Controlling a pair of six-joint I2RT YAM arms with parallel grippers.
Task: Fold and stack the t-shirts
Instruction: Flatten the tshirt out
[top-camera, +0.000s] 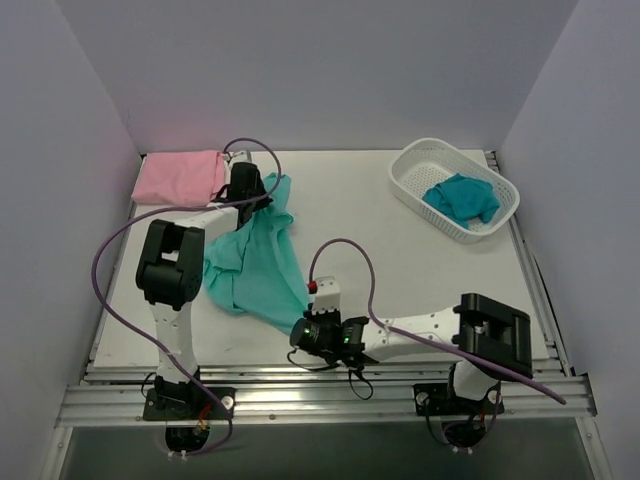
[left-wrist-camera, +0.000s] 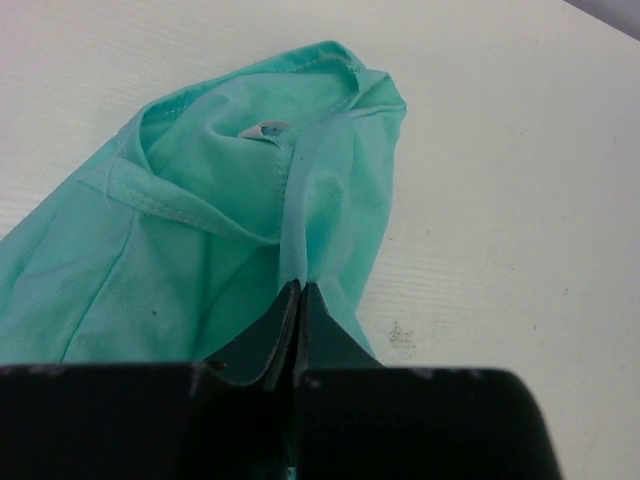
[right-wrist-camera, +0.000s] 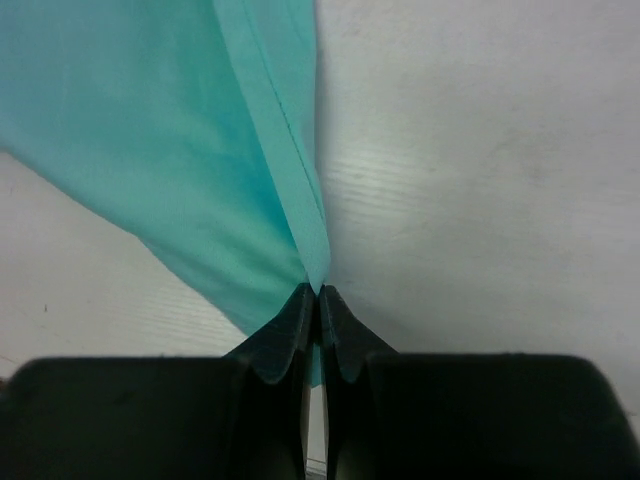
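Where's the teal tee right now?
Top view: the teal tee lies bunched inside the basket at the table's far right corner, well right of the mint tee.

Soft matt cloth mint t-shirt (top-camera: 262, 262)

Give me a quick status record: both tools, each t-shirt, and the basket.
left tool: shut on the mint-green t-shirt, at its collar end
right tool: shut on the same shirt, at a seamed edge nearest the arm bases
mint-green t-shirt: bunched and unfolded, drawn out between the two tools
pink t-shirt: folded, far-left corner of the table
teal t-shirt: crumpled inside the basket
basket: white mesh, far right
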